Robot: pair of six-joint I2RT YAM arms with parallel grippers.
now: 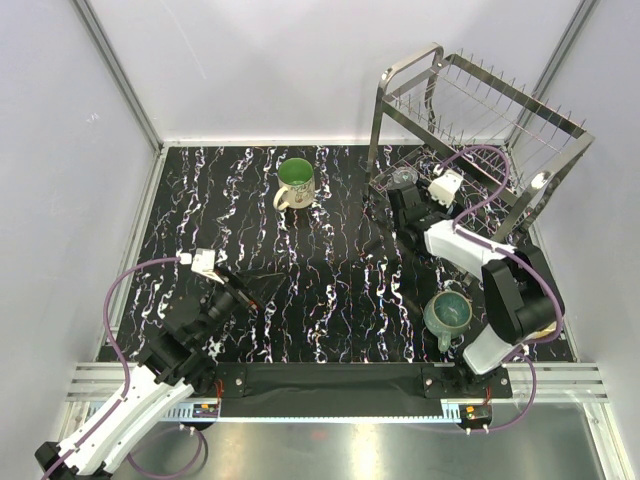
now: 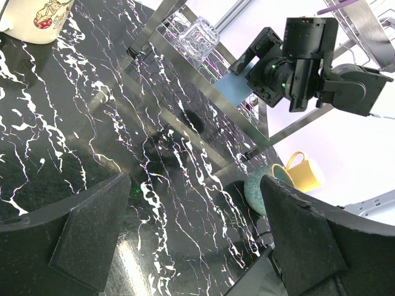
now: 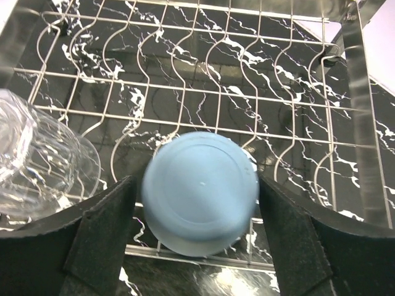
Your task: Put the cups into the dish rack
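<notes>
The small light-blue cup point(image 3: 199, 192) sits bottom-up on the lower wire tier of the dish rack point(image 1: 560, 128), next to the clear glass tumbler point(image 3: 37, 160). My right gripper point(image 3: 196, 185) is open, with a finger close on each side of the cup, and reaches into the rack's lower tier point(image 1: 398, 192). The cream mug with the green inside point(image 1: 295, 183) stands at the back middle of the table. The teal mug point(image 1: 450, 315) stands front right. The yellow mug point(image 2: 303, 171) is behind it. My left gripper point(image 1: 262, 290) is open and empty above the table.
The rack's steel strip frame point(image 2: 203, 92) and upper tier of prongs point(image 1: 480, 95) rise over the right gripper. The right arm's base point(image 1: 500, 340) stands beside the teal mug. White walls close the table at the back and sides.
</notes>
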